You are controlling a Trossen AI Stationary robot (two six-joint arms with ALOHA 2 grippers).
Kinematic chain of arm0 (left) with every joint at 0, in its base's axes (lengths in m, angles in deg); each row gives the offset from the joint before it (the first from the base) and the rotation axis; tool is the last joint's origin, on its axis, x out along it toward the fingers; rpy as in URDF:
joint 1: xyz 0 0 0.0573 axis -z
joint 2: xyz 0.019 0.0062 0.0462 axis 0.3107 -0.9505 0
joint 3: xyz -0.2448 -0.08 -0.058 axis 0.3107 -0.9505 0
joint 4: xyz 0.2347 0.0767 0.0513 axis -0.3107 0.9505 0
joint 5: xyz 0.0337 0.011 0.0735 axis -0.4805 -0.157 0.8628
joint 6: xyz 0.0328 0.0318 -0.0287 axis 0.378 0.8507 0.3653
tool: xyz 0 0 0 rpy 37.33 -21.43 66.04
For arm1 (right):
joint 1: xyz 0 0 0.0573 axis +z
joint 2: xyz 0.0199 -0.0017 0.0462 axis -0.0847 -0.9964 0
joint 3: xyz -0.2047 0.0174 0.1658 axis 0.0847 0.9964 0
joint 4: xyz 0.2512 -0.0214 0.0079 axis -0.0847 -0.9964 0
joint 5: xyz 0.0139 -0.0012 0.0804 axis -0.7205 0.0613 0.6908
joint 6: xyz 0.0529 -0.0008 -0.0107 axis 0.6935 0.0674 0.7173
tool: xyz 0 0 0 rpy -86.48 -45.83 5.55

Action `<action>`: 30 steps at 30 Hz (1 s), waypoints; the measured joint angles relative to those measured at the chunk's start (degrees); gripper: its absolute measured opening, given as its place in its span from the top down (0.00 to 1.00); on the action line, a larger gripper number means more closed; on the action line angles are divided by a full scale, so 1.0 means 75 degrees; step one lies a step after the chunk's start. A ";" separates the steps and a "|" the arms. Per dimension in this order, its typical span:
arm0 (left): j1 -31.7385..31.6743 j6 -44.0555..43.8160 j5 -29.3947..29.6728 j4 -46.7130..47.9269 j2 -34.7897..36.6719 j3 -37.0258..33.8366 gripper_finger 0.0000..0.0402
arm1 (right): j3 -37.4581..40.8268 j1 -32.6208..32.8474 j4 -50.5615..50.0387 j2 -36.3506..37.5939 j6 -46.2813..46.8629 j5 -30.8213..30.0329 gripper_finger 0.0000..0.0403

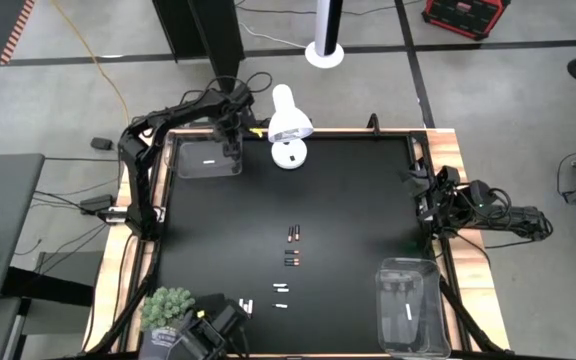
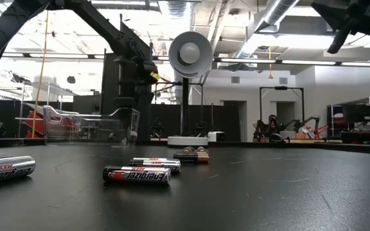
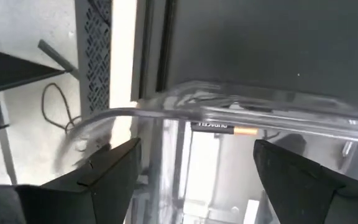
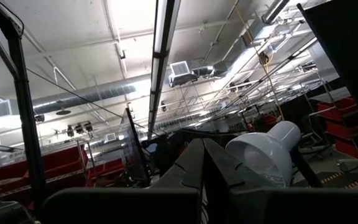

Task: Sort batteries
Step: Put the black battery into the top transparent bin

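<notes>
Hovering over the far-left clear bin (image 1: pixel 206 162), left end effector (image 1: pixel 232 150) with fingers apart; right end effector (image 4: pixel 202 180) closed, empty.

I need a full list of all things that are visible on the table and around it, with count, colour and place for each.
Batteries, dark: about four, black with copper, table centre.
Batteries, white: about six, near front edge.
Left bin: one, clear, far left corner, one dark battery in it.
Right bin: one, clear, front right, one small white item inside.
Lamp: one, white, far edge.
Plant: one, green, front left corner.
Left gripper: open, over left bin.
Right gripper: shut, parked at right edge.
</notes>
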 joint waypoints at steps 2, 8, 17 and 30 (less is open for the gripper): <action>0.0043 -0.0097 -0.0023 0.0294 0.0000 0.0228 0.24 | 0.0000 -0.0019 -0.0003 -0.0001 0.0003 0.0000 0.93; 0.0098 -0.0397 -0.0024 0.1444 0.0003 0.1056 0.24 | 0.0000 -0.0038 -0.0003 0.0000 0.0015 0.0000 0.93; 0.0171 -0.1446 -0.0157 0.3007 0.0416 0.1900 0.24 | 0.0000 -0.0038 -0.0068 -0.0002 0.0012 0.0000 0.93; 0.2417 -0.2750 -0.1140 0.3154 0.2279 0.1906 0.24 | 0.0000 -0.0035 -0.0128 -0.0001 0.0009 0.0000 0.93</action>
